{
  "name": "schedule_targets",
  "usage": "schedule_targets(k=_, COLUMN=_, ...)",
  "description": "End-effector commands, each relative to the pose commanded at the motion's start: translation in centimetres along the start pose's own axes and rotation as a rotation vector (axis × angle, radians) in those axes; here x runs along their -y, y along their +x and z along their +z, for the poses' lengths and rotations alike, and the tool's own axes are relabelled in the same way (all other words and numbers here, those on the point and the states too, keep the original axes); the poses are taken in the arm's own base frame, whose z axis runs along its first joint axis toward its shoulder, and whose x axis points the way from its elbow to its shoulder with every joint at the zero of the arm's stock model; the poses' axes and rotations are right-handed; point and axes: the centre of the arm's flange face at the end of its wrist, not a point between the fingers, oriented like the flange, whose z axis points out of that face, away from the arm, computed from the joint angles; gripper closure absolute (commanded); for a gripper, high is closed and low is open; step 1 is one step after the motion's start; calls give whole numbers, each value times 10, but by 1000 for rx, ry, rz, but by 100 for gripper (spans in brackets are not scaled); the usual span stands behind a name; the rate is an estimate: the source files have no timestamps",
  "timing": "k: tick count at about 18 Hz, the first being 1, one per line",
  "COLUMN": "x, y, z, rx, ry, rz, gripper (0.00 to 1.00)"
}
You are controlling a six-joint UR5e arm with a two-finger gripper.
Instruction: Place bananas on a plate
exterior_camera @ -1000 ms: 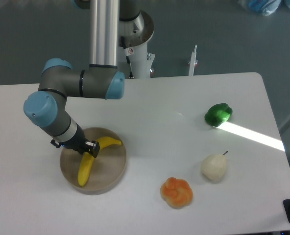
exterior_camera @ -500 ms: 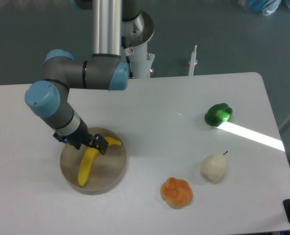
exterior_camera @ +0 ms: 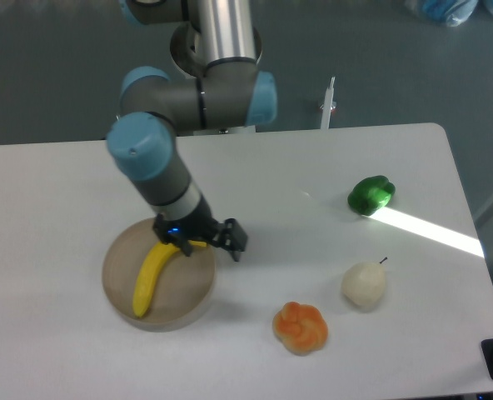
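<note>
Gripper (exterior_camera: 216,239) has swung off the banana (exterior_camera: 155,272) toward the plate's (exterior_camera: 188,293) right rim.
The banana lies alone on the plate; fingers spread, holding nothing.

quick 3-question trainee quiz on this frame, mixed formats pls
1. True or false: the banana lies on the plate.
2. Which item sits nearest the table's right edge: (a) pear, (b) green pepper, (c) orange fruit?
3. Fill in: the gripper holds ____.

Key: 1 true; 2 b; 3 nothing
</note>
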Motion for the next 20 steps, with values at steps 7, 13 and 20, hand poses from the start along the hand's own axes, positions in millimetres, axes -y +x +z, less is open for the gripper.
schedule_targets(k=7, x=-49, y=-74, z=18, rx=-7, ry=-42, rz=300, gripper=0)
schedule_targets(k=13, x=-84, y=-120, z=17, rx=-40, ry=19, rz=395, gripper=0)
schedule_targets(k=20, x=-92, y=-133, z=15, rx=-31, ry=21, rz=382, gripper=0)
